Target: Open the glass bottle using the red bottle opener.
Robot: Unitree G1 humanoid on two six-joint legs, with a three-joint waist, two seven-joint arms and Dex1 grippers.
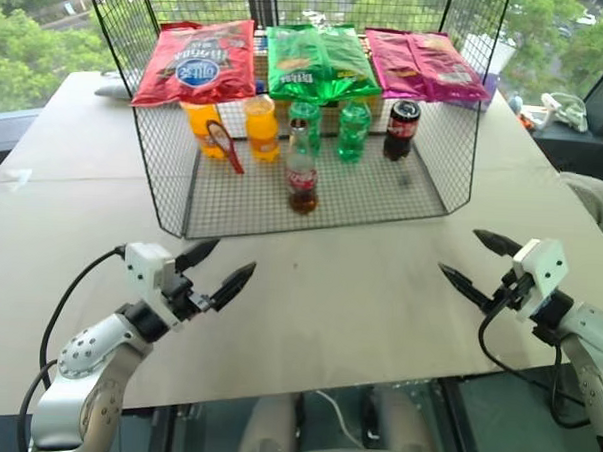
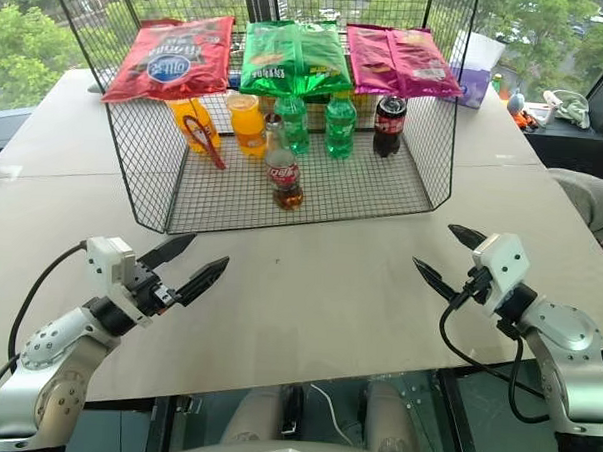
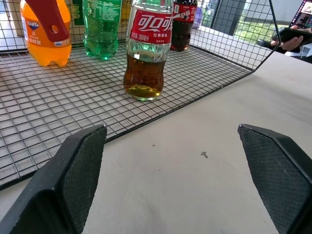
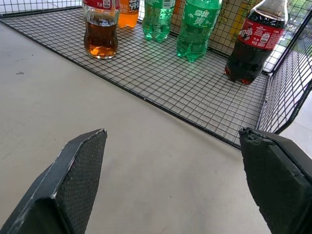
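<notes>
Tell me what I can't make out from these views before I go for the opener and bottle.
- Glass bottle cap: too small in the head views; both wrist views cut the bottle off at the label.
- Red bottle opener: how it rests against the orange bottle is unclear; the left wrist view cuts off its head.
- Behind the snack bags: hidden.

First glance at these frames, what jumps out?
A wire mesh rack on the table's far half, with red, green and pink snack bags on top. The glass bottle stands alone near the rack's front edge. Just in front of the rack, left gripper and right gripper hover open, empty.
</notes>
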